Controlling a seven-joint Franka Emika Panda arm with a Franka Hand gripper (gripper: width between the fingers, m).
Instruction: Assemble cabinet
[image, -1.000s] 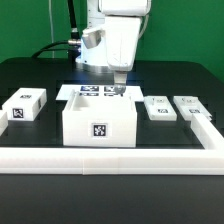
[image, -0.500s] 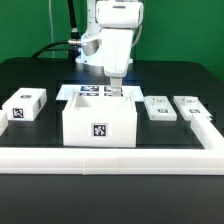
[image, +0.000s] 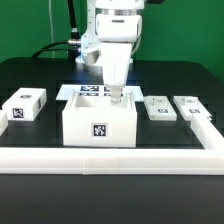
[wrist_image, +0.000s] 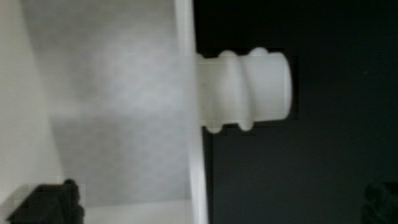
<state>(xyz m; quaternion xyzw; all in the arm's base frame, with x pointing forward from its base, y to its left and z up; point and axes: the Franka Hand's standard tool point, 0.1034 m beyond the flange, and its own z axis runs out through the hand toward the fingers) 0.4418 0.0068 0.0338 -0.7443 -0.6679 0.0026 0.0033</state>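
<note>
The cabinet (image: 98, 128) is a white open-topped box with a tag on its front face, standing in the middle of the black table. My gripper (image: 116, 97) hangs straight down over the cabinet's back wall, near its right corner in the exterior view. In the wrist view the gripper (wrist_image: 210, 205) is open. One dark fingertip (wrist_image: 39, 203) is over the white inside of the cabinet and the other is over the dark table, with the white wall (wrist_image: 185, 150) between them. A round white knob (wrist_image: 249, 90) sticks out from that wall's outer face. Nothing is held.
One tagged white drawer block (image: 24, 105) lies at the exterior view's left, and two more (image: 157, 107) (image: 189, 105) lie at its right. The marker board (image: 92, 91) lies behind the cabinet. A long white border rail (image: 110, 158) runs along the front and right.
The gripper has come down from above the marker board to the cabinet's back wall. The cabinet and the blocks have not moved.
</note>
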